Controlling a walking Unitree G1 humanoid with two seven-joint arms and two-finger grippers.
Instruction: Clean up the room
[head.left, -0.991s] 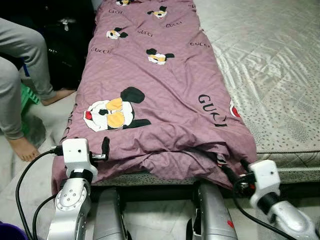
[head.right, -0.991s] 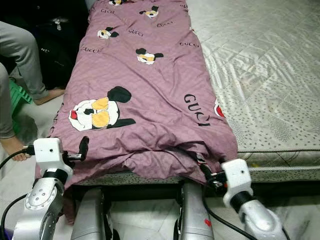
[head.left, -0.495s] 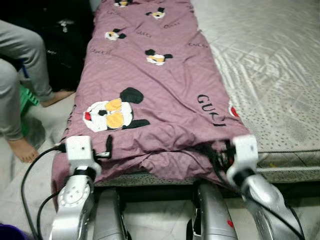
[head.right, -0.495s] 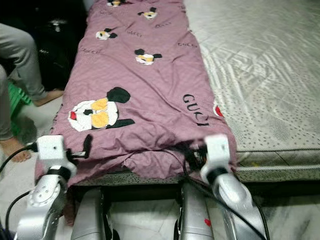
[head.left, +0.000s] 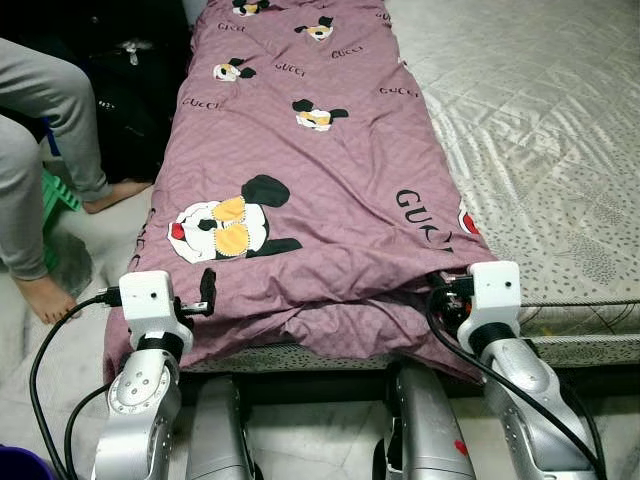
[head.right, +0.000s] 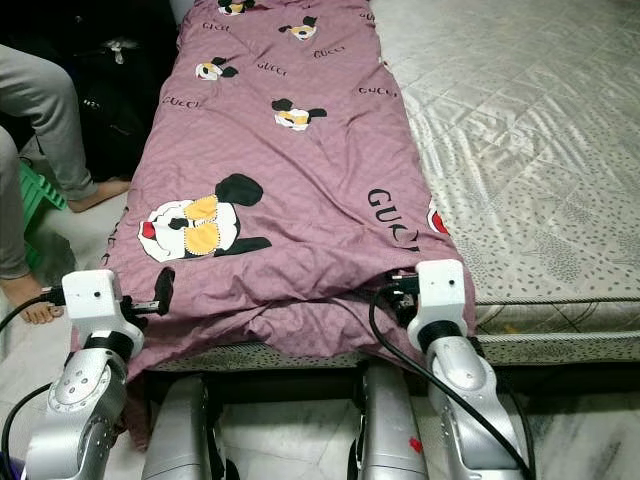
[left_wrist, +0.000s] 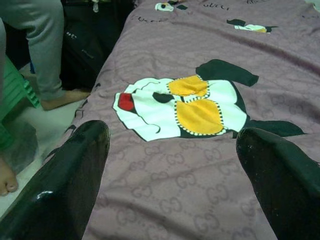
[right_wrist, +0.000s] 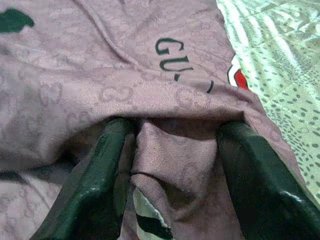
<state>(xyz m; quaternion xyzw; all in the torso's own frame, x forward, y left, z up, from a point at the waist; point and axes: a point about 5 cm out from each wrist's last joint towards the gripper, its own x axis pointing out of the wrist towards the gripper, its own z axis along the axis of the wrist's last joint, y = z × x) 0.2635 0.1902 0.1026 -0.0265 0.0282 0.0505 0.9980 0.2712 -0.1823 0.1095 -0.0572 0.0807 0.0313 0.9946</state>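
A purple blanket (head.left: 310, 170) with cartoon mouse prints and lettering lies in a long strip down the left part of the bed. Its near edge is bunched into folds over the mattress end. My left gripper (left_wrist: 172, 134) is open at the blanket's near left corner, its fingers (head.left: 208, 288) spread just above the cloth near the big mouse print (left_wrist: 190, 105). My right gripper (right_wrist: 175, 127) is open at the near right corner. Its fingertips (right_wrist: 117, 132) are tucked under a fold, with a hump of purple cloth between them.
The pale quilted mattress (head.left: 540, 130) takes up the right side. On the left a person sits with grey-trousered legs (head.left: 40, 110) and bare feet on the floor, beside a green stool (head.left: 55, 195) and a black bag (head.left: 135, 90). My legs (head.left: 425, 430) stand against the bed end.
My right gripper has moved up and inward from beside the bed end to the blanket's near right corner, its fingers now under the fold. The left gripper has barely shifted.
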